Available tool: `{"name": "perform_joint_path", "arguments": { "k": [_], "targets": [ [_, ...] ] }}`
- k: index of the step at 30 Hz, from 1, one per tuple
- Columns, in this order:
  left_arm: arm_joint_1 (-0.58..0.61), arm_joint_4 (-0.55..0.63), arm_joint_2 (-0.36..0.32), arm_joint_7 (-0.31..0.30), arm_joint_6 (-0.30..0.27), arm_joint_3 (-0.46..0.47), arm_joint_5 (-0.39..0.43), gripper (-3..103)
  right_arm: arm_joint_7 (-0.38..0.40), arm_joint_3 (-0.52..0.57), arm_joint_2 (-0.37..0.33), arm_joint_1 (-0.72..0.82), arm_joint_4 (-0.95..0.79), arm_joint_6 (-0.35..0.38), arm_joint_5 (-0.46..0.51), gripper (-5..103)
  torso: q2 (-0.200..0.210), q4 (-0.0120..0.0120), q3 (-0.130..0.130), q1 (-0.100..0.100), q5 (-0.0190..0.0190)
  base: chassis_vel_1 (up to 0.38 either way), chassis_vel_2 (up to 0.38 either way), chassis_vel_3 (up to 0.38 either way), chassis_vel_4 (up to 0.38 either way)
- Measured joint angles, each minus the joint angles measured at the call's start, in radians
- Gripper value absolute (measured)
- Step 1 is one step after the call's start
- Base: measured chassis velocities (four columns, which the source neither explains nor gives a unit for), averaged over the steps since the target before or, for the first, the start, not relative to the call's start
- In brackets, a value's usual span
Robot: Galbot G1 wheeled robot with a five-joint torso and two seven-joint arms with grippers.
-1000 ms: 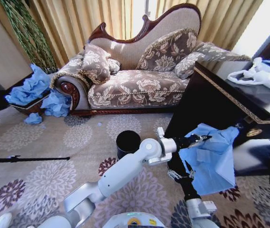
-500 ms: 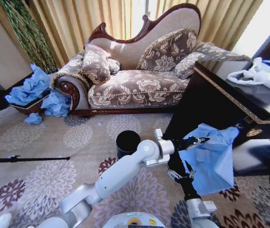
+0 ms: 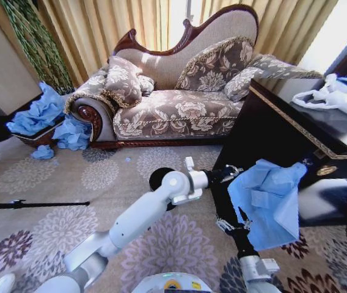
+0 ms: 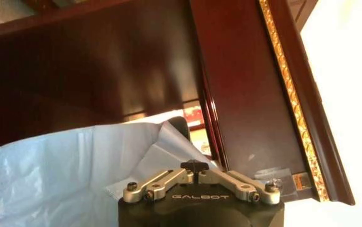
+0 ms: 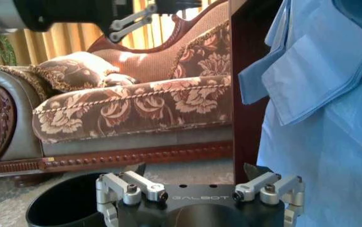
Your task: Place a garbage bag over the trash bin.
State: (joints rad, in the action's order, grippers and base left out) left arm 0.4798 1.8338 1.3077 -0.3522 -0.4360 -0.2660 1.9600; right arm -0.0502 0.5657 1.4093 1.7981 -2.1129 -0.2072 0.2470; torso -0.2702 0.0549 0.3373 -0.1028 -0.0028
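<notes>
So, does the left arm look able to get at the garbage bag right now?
Probably yes. The left gripper sits at the upper corner of the garbage bag, with nothing between them; the dark cabinet stands close behind.

Ahead of you a floral sofa (image 3: 173, 104) with patterned cushions (image 3: 121, 79) stands against tan curtains (image 3: 100, 24). By its left end you see crumpled blue plastic sheets (image 3: 45, 122) on the flowered carpet (image 3: 57, 195). A dark gold-trimmed cabinet (image 3: 283, 134) stands at your right, white plastic bags (image 3: 338, 97) lying near its top's far edge.
</notes>
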Motion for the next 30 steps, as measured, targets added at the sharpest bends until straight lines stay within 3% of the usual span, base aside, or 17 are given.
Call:
{"name": "perform_joint_path", "arguments": {
  "k": [4,7,8,10,14,19,21,22,30],
  "targets": [
    [0.010,0.021,-0.008,-0.004,-0.018,0.004,0.024,0,0.000,-0.001,0.002,-0.001,0.001,-0.001,0.000,100,0.000,0.0000,0.000,0.000,0.0001,0.000,0.000,0.000,0.000],
    [0.024,0.023,0.001,0.027,-0.050,0.004,0.047,-1,0.000,-0.004,0.006,-0.001,0.001,-0.001,-0.002,100,0.000,0.0000,0.000,0.000,0.0002,0.000,0.000,0.000,0.000],
    [0.030,0.019,0.008,0.069,-0.066,-0.005,0.055,0,-0.001,-0.005,0.007,-0.001,0.001,-0.002,-0.005,100,0.000,-0.0001,0.000,0.000,0.0002,0.000,0.000,0.000,0.000],
    [0.032,-0.016,0.030,0.162,-0.074,-0.038,0.038,10,-0.002,-0.005,0.008,0.000,0.004,-0.004,-0.010,100,0.000,0.0000,0.000,0.000,0.0002,0.000,0.000,0.000,0.000],
    [0.029,-0.079,0.081,0.225,-0.074,-0.083,-0.002,21,-0.003,-0.005,0.009,0.003,0.009,-0.007,-0.015,100,0.000,0.0001,0.000,0.000,0.0004,0.000,0.000,0.000,0.000],
    [0.033,-0.143,0.168,0.234,-0.052,-0.116,-0.045,43,-0.003,-0.002,0.009,0.006,0.011,-0.010,-0.019,100,0.000,0.0002,0.000,0.000,0.0005,0.000,0.000,0.000,0.000],
    [0.034,-0.151,0.180,0.235,-0.049,-0.117,-0.051,43,-0.003,-0.001,0.009,0.007,0.011,-0.011,-0.019,100,0.000,0.0001,0.000,0.000,0.0004,0.000,0.000,0.000,0.000],
    [0.034,-0.160,0.193,0.240,-0.046,-0.117,-0.064,48,-0.003,0.001,0.009,0.009,0.011,-0.011,-0.020,100,0.000,0.0000,0.000,0.000,0.0001,0.000,0.000,0.000,0.000],
    [0.050,-0.160,0.215,0.259,-0.025,-0.095,-0.109,81,-0.003,0.006,0.006,0.014,0.013,-0.014,-0.023,100,0.000,-0.0001,0.000,0.000,0.0001,0.000,0.000,0.000,0.000]
  ]
}}
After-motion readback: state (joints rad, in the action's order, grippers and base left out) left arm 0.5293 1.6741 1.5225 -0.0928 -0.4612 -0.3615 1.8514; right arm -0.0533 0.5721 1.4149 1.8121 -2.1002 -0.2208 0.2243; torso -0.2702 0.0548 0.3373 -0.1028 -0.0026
